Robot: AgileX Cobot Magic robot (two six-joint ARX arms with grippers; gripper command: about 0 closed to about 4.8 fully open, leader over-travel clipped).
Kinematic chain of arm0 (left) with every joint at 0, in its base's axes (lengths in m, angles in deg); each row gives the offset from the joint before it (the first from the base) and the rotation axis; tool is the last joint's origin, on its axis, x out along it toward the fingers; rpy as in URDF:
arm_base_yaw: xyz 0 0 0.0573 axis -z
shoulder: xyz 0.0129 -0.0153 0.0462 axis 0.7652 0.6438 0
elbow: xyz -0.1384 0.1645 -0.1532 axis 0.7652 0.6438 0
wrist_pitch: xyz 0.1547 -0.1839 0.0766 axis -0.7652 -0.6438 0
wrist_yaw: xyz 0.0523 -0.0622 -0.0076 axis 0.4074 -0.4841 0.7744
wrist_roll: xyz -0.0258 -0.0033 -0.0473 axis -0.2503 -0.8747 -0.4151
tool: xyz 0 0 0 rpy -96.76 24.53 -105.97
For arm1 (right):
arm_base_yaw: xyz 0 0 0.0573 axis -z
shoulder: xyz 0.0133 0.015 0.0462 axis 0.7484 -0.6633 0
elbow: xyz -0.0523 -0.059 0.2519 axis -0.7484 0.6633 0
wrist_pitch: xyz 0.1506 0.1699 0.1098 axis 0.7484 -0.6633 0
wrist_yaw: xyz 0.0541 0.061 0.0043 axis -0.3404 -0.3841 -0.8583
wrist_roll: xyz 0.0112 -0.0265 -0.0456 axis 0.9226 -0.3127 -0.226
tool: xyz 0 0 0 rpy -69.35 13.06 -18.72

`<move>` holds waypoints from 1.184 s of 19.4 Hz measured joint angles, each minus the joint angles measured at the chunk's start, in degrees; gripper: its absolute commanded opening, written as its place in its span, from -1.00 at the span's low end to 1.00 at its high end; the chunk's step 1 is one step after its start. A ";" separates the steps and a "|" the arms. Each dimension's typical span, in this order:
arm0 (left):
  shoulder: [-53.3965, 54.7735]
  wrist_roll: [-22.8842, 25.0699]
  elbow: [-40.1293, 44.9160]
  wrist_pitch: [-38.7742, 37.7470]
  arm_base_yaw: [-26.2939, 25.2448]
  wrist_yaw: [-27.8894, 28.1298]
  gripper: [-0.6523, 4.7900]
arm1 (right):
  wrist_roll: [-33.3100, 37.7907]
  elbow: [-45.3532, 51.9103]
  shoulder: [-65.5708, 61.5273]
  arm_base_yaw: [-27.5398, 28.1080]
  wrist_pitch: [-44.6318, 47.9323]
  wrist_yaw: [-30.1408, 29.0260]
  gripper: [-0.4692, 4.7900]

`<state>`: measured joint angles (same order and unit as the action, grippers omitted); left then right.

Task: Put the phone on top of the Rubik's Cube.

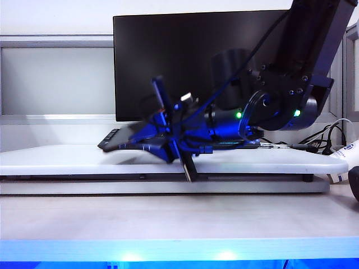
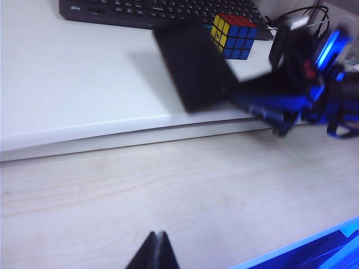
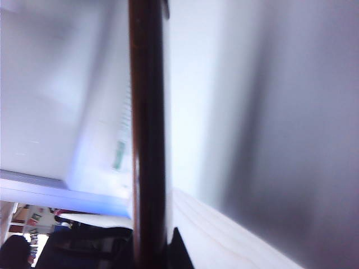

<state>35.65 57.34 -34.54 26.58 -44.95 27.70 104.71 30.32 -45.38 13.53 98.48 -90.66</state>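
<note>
Right claw pinching the phone; cube not yet reached.

My right claw (image 2: pixel 238 92), centre right of the left wrist view, is clamped on one end of the phone (image 2: pixel 193 67), which hangs tilted above the white shelf (image 2: pixel 73 84), just left of the cube (image 2: pixel 234 35) at upper centre, beside the keyboard (image 2: pixel 140 11). The phone is a thin, rigid black slab with smooth, glossy faces; I judge it slippery and moderately heavy for an end grip, so it may pivot. Gripping nearer its middle would be steadier. The cube is small, hard plastic with a flat tiled top, narrower than the phone: centre the load. My left claw (image 2: pixel 152 253), bottom centre, is pressed together, empty, over the wood desk (image 2: pixel 168 185).
</note>
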 measured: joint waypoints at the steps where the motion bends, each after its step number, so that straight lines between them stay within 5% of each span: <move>1: 0.02 0.00 0.00 -0.02 0.00 0.00 -0.78 | 0.00 -0.02 0.13 0.33 0.79 0.00 -0.85; 10: 0.02 0.00 -0.02 -0.04 0.00 0.00 -0.78 | 1.92 0.50 4.09 6.93 -1.46 -3.43 -0.85; 13: 0.02 0.00 -0.02 -0.04 0.00 0.00 -0.78 | 0.35 -0.31 4.61 10.82 0.50 1.44 -0.85; 23: 0.02 0.00 -0.02 -0.07 0.00 0.00 -0.78 | -0.02 -5.31 4.59 12.52 -3.04 -2.60 -0.85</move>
<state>35.67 57.34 -34.56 26.51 -44.95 27.70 104.69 25.01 -40.79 26.06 95.44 -93.26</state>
